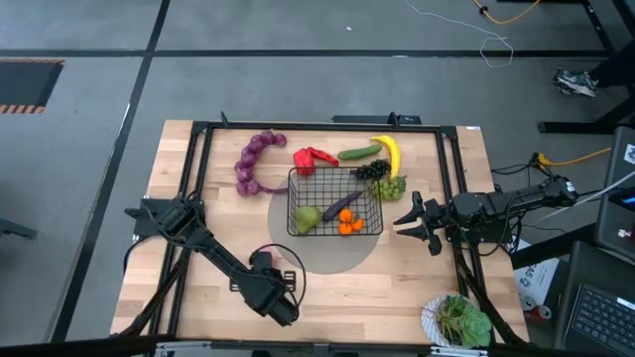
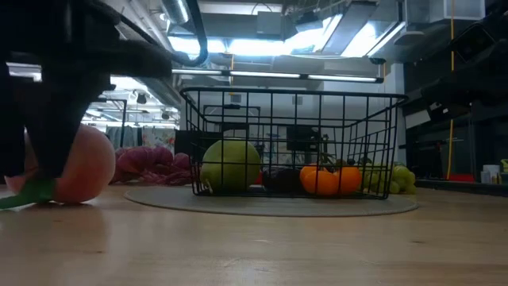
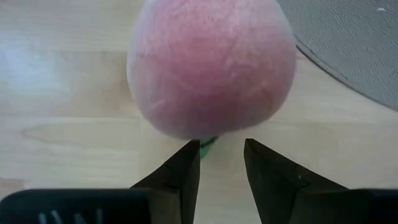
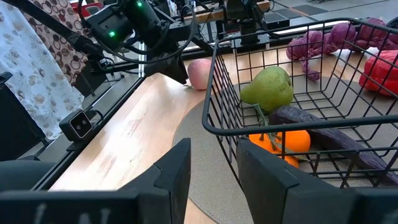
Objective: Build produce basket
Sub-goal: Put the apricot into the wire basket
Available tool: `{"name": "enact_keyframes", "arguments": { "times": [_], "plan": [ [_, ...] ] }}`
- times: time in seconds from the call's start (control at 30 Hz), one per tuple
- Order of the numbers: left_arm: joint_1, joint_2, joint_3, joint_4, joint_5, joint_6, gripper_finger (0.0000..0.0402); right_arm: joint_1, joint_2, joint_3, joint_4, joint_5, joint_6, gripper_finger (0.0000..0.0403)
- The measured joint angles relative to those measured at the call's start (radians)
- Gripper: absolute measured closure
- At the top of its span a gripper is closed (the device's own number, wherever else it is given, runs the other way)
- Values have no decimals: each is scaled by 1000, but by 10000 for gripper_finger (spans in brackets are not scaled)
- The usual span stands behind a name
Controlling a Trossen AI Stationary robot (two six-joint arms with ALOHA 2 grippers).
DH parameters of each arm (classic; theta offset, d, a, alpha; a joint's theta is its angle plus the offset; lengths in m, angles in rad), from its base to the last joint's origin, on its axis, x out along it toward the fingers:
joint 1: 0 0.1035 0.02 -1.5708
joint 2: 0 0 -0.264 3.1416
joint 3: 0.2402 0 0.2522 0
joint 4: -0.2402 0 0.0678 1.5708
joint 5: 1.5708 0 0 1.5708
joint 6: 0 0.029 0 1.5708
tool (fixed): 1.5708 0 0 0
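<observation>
Basket (image 1: pixel 335 202) sits mid-table on a grey round mat (image 1: pixel 327 256), holding pear (image 1: pixel 308 217), eggplant (image 1: pixel 341 205), oranges (image 1: pixel 348 225). Peach (image 3: pixel 211 65) lies on the table (image 1: pixel 189 268) near-left of the basket. Left hand (image 3: pixel 221 158) sits just short of the peach, fingers apart, nothing held. Right hand (image 4: pixel 211 171) waits at the basket's right side, fingers apart, empty.

Table (image 1: pixel 198 198): pale wood, smooth, faint grain. Basket (image 1: pixel 334 198): thin black metal wire. Mat (image 4: pixel 205 180) beneath the basket: grey, matt, finely textured. Peach (image 3: pixel 211 65) beside the mat: pink, matt, lightly mottled skin.
</observation>
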Motion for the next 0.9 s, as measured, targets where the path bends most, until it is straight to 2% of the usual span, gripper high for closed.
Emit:
{"name": "enact_keyframes", "arguments": {
  "times": [0.3,0.63,0.9],
  "plan": [
    [2,-6,-121,81,38,-7,282,0,0,0,0,0,0,272],
    [-19,-4,-129,88,-27,-3,282,0,0,0,0,0,0,272],
    [-28,1,-116,67,-37,0,283,0,0,0,0,0,0,272]
  ]
}}
